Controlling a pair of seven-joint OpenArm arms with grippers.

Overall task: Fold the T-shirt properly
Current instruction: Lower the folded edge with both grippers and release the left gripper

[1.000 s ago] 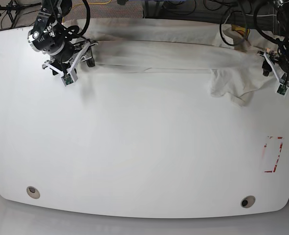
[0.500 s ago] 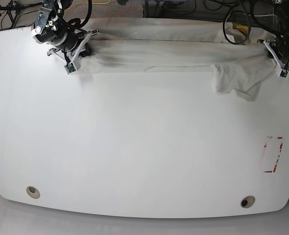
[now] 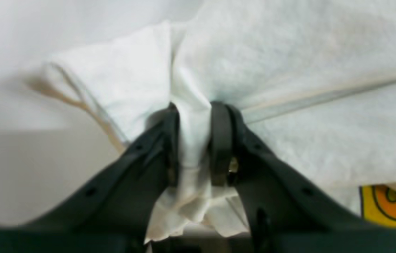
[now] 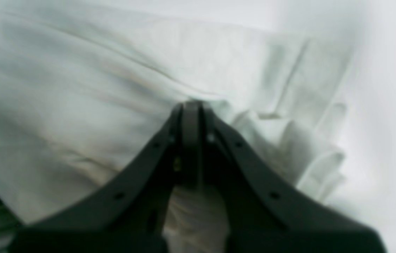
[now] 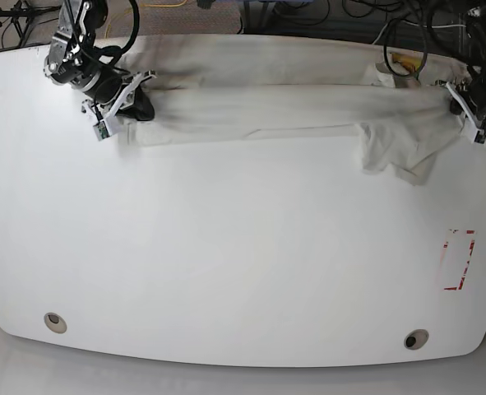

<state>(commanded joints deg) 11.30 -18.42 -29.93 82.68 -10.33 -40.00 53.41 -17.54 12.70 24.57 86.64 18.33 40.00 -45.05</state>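
Observation:
The cream T-shirt (image 5: 284,103) lies stretched in a long band across the far part of the table, one sleeve (image 5: 395,148) hanging toward me on the right. My left gripper (image 5: 463,100) is shut on a bunched fold of the T-shirt (image 3: 192,140) at its right end; the yellow-orange logo patch (image 3: 391,205) shows beside it. My right gripper (image 5: 136,103) is shut on the T-shirt's left end, the cloth (image 4: 89,105) pinched between the jaws in the blurred right wrist view.
The white table (image 5: 226,263) has a red-outlined marker (image 5: 458,259) at the right and two round holes (image 5: 55,321) (image 5: 416,338) near its front edge. Cables and dark floor lie beyond the far edge.
Both grippers have moved toward the far edge, then slightly back, and have closed on the T-shirt. The shirt band is pulled straighter and wider; the hanging sleeve has shifted with it.

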